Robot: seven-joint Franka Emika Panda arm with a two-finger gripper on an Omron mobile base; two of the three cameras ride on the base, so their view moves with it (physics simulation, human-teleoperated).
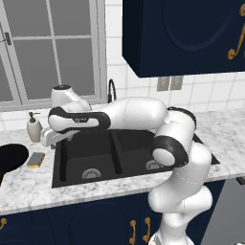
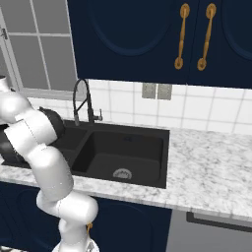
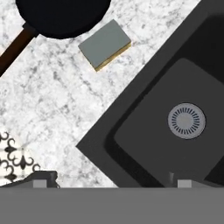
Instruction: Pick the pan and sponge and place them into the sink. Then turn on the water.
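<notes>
The black pan (image 1: 10, 159) lies on the counter at the far left, and its brownish handle (image 3: 15, 46) shows in the hand view. Beside it, between pan and sink, lies the sponge (image 1: 36, 159) (image 3: 105, 44), grey-blue face up with a yellow edge. The black double-basin sink (image 1: 81, 143) (image 2: 157, 147) has a silver drain (image 3: 187, 120) in each basin. The dark arched faucet (image 1: 111, 91) (image 2: 81, 101) stands behind it. My gripper (image 1: 48, 139) (image 3: 111, 181) hovers above the sink's left rim, open and holding nothing, a short way from the sponge.
A beige soap dispenser (image 1: 33, 128) stands on the marble counter (image 1: 28, 184) behind the sponge, close to my hand. A window runs along the back left, and dark blue cabinets (image 2: 147, 34) hang overhead. The counter extends right of the sink (image 2: 211, 167).
</notes>
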